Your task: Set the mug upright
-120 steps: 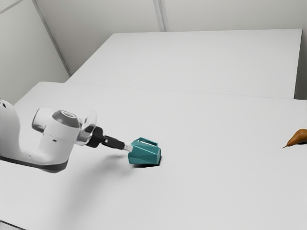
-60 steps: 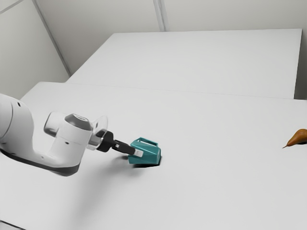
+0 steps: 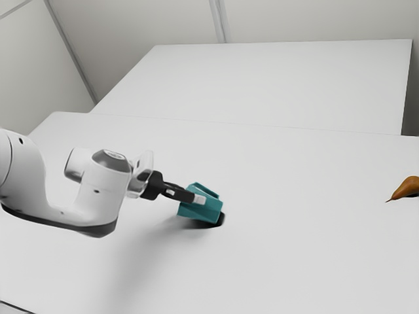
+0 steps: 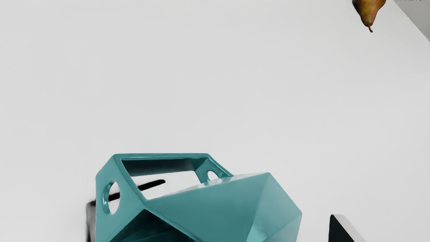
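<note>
Since the teal faceted mug [image 3: 201, 208] leans on the worktop [image 3: 288, 248] with its arm-side end off the surface, it is neither flat nor upright. Its angular teal handle [image 4: 163, 156] juts from the side turned away from the exterior view's camera, and in the wrist view its dark mouth opens towards the hand. The black two-finger tool [image 3: 200, 199] overlaps the mug's near side in the exterior view; I cannot tell whether it stands wide or holds the mug. A brown pear [image 3: 407, 188] lies well apart, towards the exterior view's right.

Righting the mug looks to be the step in hand. I would turn it slowly about its base edge, bringing the mouth up and letting the hand follow that arc rather than pull straight. The slanted facets could slip, and too much turn could tip it past its base. Release should wait until the base sits flat.
</note>
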